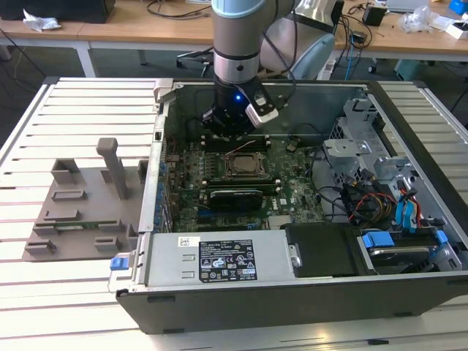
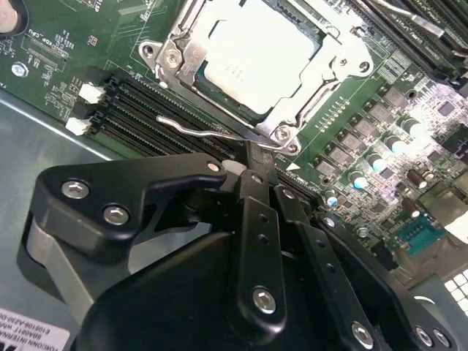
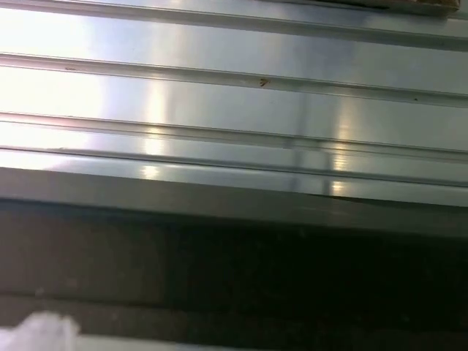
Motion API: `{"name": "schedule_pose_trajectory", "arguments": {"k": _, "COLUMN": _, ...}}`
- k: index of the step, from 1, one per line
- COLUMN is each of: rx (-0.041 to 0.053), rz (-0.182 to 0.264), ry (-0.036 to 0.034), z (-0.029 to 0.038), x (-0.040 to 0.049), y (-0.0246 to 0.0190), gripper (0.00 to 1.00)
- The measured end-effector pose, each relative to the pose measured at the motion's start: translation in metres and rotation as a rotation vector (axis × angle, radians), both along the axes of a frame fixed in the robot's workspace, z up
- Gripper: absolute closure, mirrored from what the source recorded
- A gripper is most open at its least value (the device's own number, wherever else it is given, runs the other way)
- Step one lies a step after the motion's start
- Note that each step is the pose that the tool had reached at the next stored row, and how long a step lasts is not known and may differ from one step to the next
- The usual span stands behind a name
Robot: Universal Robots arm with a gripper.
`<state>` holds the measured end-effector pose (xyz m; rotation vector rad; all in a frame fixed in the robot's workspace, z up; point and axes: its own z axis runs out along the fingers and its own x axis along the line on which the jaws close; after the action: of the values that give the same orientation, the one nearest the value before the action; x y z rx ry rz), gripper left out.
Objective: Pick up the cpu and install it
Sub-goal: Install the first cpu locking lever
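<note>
The cpu [image 2: 252,58] lies flat in the motherboard's socket, its silvery lid showing through the metal frame [image 2: 175,55] around it. In the exterior view the socket [image 1: 241,165] sits mid-board inside the open computer case. My gripper [image 1: 231,136] hangs just behind the socket, low over the board. In the second wrist view its black fingers [image 2: 257,219] are drawn together, with the gripper [image 2: 253,159] tip at the frame's near edge, beside the thin wire lever [image 2: 191,129]. Nothing shows between the fingers.
The case walls [image 1: 157,168] enclose the board. A power supply [image 1: 219,257] runs along the front, and drive cages and cables [image 1: 380,183] fill the exterior view's right. A grey slotted fixture plate [image 1: 80,205] lies on the slatted table [image 3: 234,88] at the exterior view's left.
</note>
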<state>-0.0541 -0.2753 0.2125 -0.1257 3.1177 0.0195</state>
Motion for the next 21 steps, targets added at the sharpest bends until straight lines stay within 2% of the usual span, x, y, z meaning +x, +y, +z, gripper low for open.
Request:
{"name": "schedule_pose_trajectory", "arguments": {"k": 18, "rx": -0.0002, "rz": -0.020, "ry": 0.0040, "z": -0.0080, "x": 0.0185, "y": -0.0021, "gripper": 0.89}}
{"name": "schedule_pose_trajectory", "arguments": {"k": 21, "rx": -0.0001, "rz": -0.022, "ry": 0.0052, "z": -0.0093, "x": 0.0254, "y": -0.0022, "gripper": 0.89}}
